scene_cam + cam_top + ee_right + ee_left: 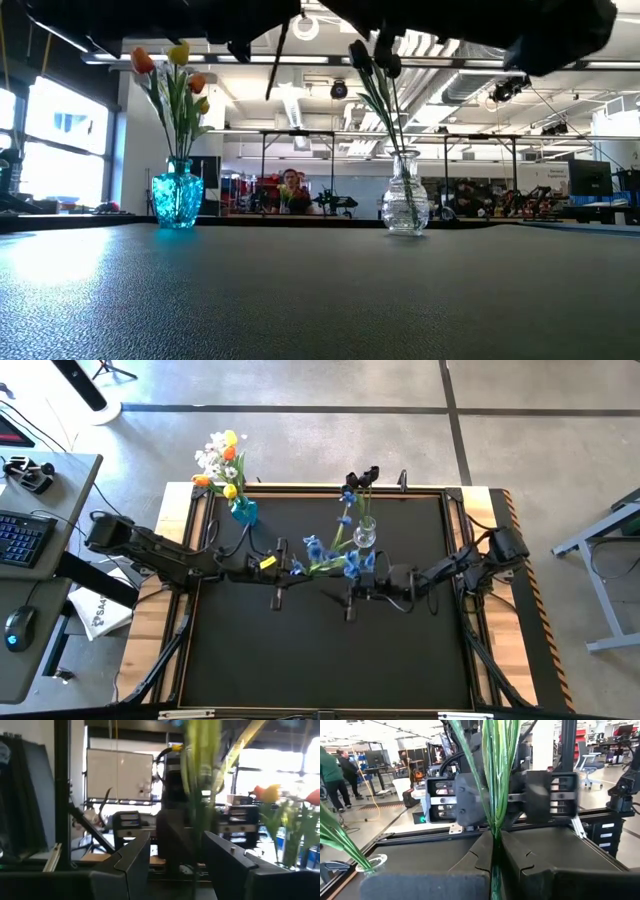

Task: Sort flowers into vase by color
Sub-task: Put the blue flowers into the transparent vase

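Note:
My left gripper [297,569] is over the table's middle, shut on a bunch of green-stemmed blue spray flowers [318,552]. My right gripper [354,576] faces it from the right, open, with one finger on either side of the stems [201,815] and not touching them. A blue vase [243,511] at the far left holds white, orange and yellow flowers [224,460]. A clear vase [365,536] at the far middle holds dark tulips [360,478] by their stem ends. My left gripper pinches the green stems [495,837] of the blue sprays between its two shut fingers, coming level from the table's left. The stems run on past the fingertips toward my right gripper. The flowers are lifted clear of the table.
The dark mat [320,650] lies bare toward the near edge. Beyond the table's left side stand a desk with a keyboard [22,538] and a mouse. People show in the room beyond the table [332,777].

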You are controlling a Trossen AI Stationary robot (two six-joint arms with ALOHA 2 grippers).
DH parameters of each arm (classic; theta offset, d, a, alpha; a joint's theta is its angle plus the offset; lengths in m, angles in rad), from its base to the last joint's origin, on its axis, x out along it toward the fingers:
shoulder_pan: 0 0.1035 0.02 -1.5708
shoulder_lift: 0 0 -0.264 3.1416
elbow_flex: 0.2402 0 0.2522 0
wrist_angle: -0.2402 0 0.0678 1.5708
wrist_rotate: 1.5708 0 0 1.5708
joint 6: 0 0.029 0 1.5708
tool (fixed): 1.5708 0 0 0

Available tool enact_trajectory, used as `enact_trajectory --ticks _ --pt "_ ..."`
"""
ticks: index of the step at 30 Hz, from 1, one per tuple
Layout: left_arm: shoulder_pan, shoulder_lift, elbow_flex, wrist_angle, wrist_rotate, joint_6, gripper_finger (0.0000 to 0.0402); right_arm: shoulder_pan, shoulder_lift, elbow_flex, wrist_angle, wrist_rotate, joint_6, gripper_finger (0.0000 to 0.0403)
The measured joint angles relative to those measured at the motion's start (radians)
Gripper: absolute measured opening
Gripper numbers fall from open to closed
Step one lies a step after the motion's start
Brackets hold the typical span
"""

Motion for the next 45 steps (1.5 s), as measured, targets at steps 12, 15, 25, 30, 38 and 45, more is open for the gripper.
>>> enact_trajectory --ticks 12,15,25,30,38,45 --pt "0.0 0.022 0.014 -0.011 -0.016 0.001 0.0003 0.002 -0.001 0.196 -0.334 0.102 -0.003 0.0174" --pt "0.001 0.023 0.014 -0.022 -0.019 0.001 0.0003 0.009 -0.011 0.224 -0.426 0.133 -0.003 0.0174" --pt "-0.001 0.023 0.014 -0.049 -0.053 0.01 0.0003 0.043 -0.128 0.311 -0.834 0.162 0.047 0.0176" --pt "-0.001 0.023 0.015 -0.08 -0.087 0.0 0.0003 0.029 -0.147 0.333 -0.99 0.203 0.114 0.0204" --pt "-0.001 0.023 0.12 -0.372 -0.103 -0.01 0.0003 -0.032 -0.138 0.334 -1.027 0.124 0.182 0.0268" --pt "-0.001 0.024 0.137 -0.408 -0.103 -0.029 0.0003 -0.044 -0.118 0.335 -0.946 0.047 0.138 0.0249"
